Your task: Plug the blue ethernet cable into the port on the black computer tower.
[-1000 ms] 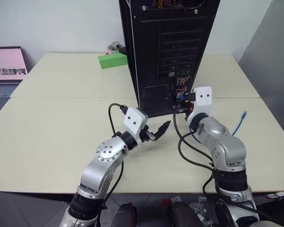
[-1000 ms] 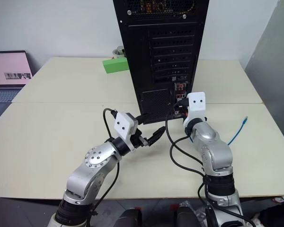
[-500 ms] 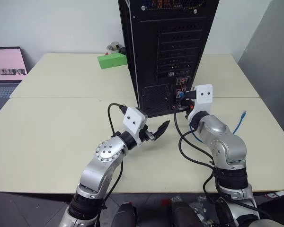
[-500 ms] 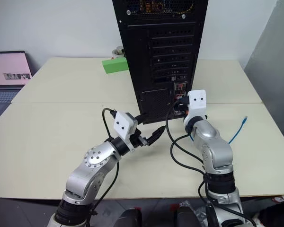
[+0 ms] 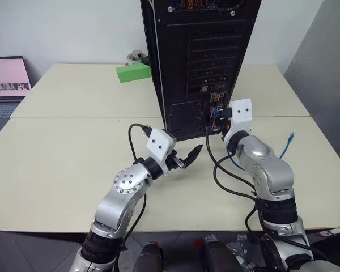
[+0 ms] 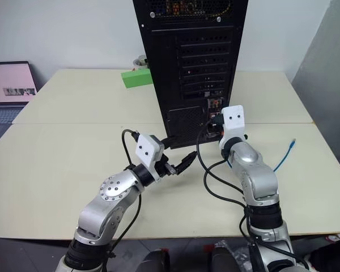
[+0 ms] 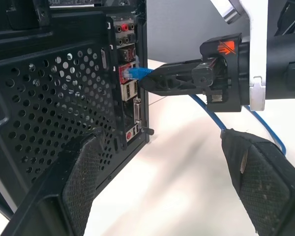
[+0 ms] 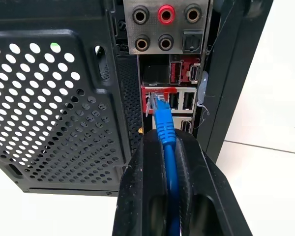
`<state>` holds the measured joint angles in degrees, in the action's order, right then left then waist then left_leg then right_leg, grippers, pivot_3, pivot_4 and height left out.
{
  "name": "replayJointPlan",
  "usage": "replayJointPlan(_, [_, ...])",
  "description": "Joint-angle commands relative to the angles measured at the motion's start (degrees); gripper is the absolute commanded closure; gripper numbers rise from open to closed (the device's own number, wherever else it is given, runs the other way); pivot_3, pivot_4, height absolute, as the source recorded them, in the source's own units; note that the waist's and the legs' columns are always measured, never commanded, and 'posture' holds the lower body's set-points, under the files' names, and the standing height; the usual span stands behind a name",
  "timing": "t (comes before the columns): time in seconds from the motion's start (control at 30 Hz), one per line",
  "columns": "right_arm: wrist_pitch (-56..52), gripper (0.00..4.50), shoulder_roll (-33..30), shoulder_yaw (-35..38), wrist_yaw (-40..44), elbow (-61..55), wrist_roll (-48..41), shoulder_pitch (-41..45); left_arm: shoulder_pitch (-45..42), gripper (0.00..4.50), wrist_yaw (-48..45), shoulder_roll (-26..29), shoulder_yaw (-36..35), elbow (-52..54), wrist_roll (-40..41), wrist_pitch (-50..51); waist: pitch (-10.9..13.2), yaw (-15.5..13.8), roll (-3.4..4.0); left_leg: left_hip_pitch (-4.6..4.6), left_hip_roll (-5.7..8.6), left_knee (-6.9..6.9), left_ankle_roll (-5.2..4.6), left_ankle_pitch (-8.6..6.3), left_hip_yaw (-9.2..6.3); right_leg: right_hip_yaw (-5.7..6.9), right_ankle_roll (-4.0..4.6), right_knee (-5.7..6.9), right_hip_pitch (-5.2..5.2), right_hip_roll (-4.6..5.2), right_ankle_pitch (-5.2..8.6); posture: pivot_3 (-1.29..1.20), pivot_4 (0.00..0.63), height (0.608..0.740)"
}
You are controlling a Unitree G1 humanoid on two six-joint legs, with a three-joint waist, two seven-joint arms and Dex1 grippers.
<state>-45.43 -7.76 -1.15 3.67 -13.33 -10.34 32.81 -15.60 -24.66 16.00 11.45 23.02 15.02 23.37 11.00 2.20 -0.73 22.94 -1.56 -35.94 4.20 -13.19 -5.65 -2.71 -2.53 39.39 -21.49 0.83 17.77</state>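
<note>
The black computer tower [image 5: 198, 62] stands upright on the table with its rear panel facing me. My right gripper [image 8: 167, 138] is shut on the blue ethernet cable [image 8: 164, 130] just behind its clear plug. The plug tip sits in the mouth of the red-framed port [image 8: 148, 102] low on the connector cluster; I cannot tell how deep it goes. The rest of the cable trails over the table to the right [image 5: 286, 148]. My left gripper [image 5: 194, 153] hangs open and empty in front of the tower's perforated grille, left of the right gripper.
A grey laptop [image 5: 8, 82] sits at the far left edge. A green block [image 5: 134, 72] and a small round container [image 5: 137, 55] lie behind the tower's left side. Black robot wires [image 5: 226, 175] loop beneath the right arm. A grey partition [image 5: 323, 68] borders the right.
</note>
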Motion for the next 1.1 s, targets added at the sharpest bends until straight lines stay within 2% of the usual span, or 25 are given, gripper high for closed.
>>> replayJointPlan(0.03, [1.0, 4.5, 0.9, 1.6, -0.3, -1.1, -0.4, 2.5, -0.2, 0.51, -0.3, 0.0, -0.4, 2.7, -0.3, -0.8, 0.0, 0.0, 0.0, 0.0, 0.0, 0.0, 0.0, 0.0, 0.0, 0.0, 0.0, 0.0, 0.0, 0.0, 0.0, 0.0, 0.15, 0.74])
replayJointPlan(0.37, [-2.3, 4.5, 7.3, 4.9, -4.5, 0.9, -1.9, 7.9, -0.5, 0.51, -0.2, -0.1, -0.4, 2.4, -0.5, -0.9, 0.0, 1.2, 0.02, -0.01, -0.01, 0.0, 0.0, 0.0, 0.01, -0.02, 0.0, 0.09, -0.05, 0.0, 0.0, 0.0, 0.15, 0.74])
replayJointPlan(0.8, [-0.1, 4.5, 7.5, 5.0, -3.2, 5.4, -2.5, 9.9, -0.1, 0.51, 0.0, 0.1, -1.1, 2.7, -0.9, -0.9, 0.0, 1.8, 0.02, -0.04, -0.05, -0.02, -0.04, 0.03, 0.11, -0.22, 0.0, 0.32, -0.22, -0.1, 0.0, 0.0, 0.15, 0.74])
replayJointPlan(0.83, [-0.1, 4.17, 7.3, 4.9, -2.7, 5.0, -2.6, 9.5, -0.1, 0.48, 0.1, 0.2, -1.3, 2.6, -0.9, -0.9, 0.0, 1.8, 0.02, -0.04, -0.05, -0.02, -0.04, 0.03, 0.12, -0.24, 0.0, 0.34, -0.24, -0.11, -0.01, 0.0, 0.15, 0.74])
replayJointPlan(0.93, [-0.9, 3.7, 6.1, 4.1, -1.2, 3.7, -2.7, 8.0, 0.0, 0.46, 0.2, 0.5, -2.1, 2.3, -1.1, -1.1, 0.0, 1.7, 0.02, -0.03, -0.05, -0.02, -0.04, 0.03, 0.17, -0.3, 0.0, 0.41, -0.3, -0.11, 0.0, 0.0, 0.15, 0.74])
replayJointPlan(1.1, [-3.4, 2.54, -0.1, 2.7, 4.4, -1.2, -3.7, 4.2, 0.4, 0.46, 0.0, 2.1, -4.2, 2.6, -0.6, 0.0, 0.0, 1.0, 0.02, 0.06, -0.04, 0.05, -0.04, 0.03, 0.15, -0.26, 0.0, 0.24, -0.3, -0.1, 0.0, 0.0, 0.15, 0.74])
